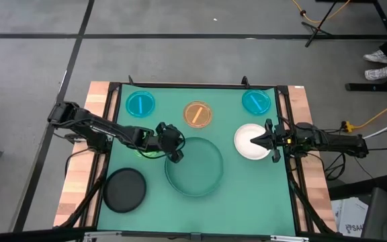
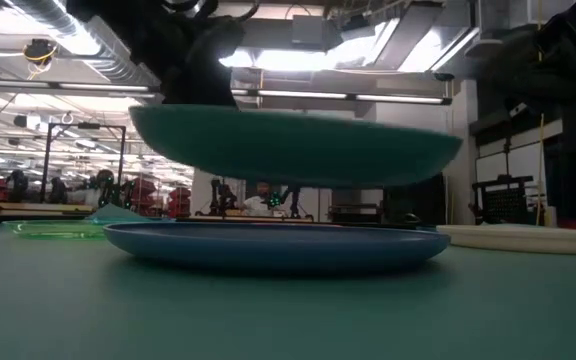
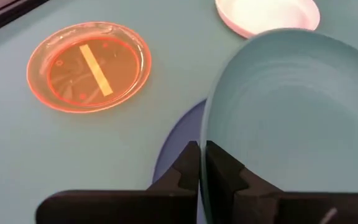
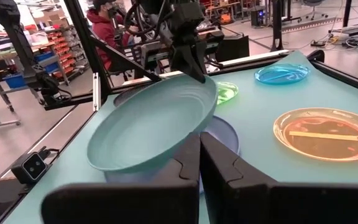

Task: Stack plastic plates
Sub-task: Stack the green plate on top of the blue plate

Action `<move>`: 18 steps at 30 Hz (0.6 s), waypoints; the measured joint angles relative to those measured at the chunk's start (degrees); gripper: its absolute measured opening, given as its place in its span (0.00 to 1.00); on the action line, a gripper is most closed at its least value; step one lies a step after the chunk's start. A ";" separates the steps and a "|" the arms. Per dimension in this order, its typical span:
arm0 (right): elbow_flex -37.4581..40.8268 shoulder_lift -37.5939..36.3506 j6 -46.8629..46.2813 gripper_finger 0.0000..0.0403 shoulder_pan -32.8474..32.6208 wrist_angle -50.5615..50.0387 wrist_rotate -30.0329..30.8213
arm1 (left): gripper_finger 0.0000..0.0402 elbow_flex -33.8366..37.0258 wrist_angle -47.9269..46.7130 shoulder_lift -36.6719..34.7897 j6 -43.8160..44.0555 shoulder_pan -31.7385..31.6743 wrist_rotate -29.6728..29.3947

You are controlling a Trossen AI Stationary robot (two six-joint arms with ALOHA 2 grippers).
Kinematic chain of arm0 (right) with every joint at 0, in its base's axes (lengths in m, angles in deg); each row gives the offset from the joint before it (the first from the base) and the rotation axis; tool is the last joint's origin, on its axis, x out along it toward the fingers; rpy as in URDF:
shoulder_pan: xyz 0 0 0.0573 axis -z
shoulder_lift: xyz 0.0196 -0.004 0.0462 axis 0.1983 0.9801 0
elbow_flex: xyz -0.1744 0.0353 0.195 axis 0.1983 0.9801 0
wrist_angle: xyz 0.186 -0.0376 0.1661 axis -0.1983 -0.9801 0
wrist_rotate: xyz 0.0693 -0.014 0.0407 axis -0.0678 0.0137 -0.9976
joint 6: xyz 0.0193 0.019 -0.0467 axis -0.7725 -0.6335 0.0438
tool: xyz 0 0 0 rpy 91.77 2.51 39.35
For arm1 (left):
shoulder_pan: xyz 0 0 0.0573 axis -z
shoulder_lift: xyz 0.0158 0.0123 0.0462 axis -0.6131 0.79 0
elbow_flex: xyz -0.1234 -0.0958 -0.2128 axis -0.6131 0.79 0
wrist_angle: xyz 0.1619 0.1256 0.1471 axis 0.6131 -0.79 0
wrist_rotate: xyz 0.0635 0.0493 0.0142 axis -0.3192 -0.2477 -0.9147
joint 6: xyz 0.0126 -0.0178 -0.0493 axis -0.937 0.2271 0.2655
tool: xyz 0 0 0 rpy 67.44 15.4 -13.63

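A large dark-green plate (image 1: 195, 167) hangs over the large light-blue plate (image 2: 278, 245), which lies flat on the mat at the table's middle. My left gripper (image 3: 201, 149) is shut on the green plate at its left side. My right gripper (image 1: 257, 141) is shut and level above the white plate (image 1: 247, 142) at the right, with nothing in it. The blue plate shows beneath the green one (image 3: 176, 146). My left gripper pinches the green plate's rim (image 3: 205, 134) at the plate's left side, one finger over the inner face and one on the outside. The fingers slant down from the table's left. The plate is lifted clear of the blue plate (image 2: 298, 145), its held side somewhat higher.
An orange plate (image 1: 197, 114) and two cyan plates (image 1: 140, 104) (image 1: 256, 102) lie along the far side. A black plate (image 1: 125, 189) sits near left, and a lime-green plate (image 1: 146, 152) under my left arm. A person shows beyond the table in the right wrist view.
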 joint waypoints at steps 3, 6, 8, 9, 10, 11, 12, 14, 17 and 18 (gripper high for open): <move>0.00 0.00 0.06 0.00 0.00 -0.03 0.74 | 0.02 1.38 2.16 0.00 -0.01 -0.23 -0.04; 0.00 0.01 0.09 0.00 0.00 -0.33 1.45 | 0.02 2.47 4.03 0.86 0.11 -0.48 0.18; 0.02 0.00 0.09 0.00 0.00 -0.38 1.51 | 0.02 3.13 3.48 1.07 0.25 -0.48 0.38; 0.02 0.00 0.09 0.00 0.00 -0.40 1.52 | 0.02 3.20 3.90 1.49 0.26 -0.49 0.34; 0.02 0.01 0.09 0.00 0.00 -0.40 1.51 | 0.02 3.32 4.41 1.81 0.43 -0.51 0.35; 0.02 0.00 0.09 0.00 0.00 -0.40 1.52 | 0.02 3.64 4.43 1.92 0.88 -0.58 0.50; 0.02 0.00 0.07 0.00 0.00 -0.40 1.52 | 0.02 3.88 4.03 1.92 1.31 -0.61 0.86; 0.02 0.02 0.08 0.00 0.00 -0.41 1.50 | 0.02 4.08 5.42 2.53 1.33 -0.61 0.86; 0.02 0.00 0.07 0.00 0.00 -0.40 1.56 | 0.02 4.82 5.70 3.06 1.72 -0.63 1.14; 0.02 0.02 0.07 0.00 0.00 -0.42 1.54 | 0.02 4.93 6.91 3.39 1.65 -0.73 1.10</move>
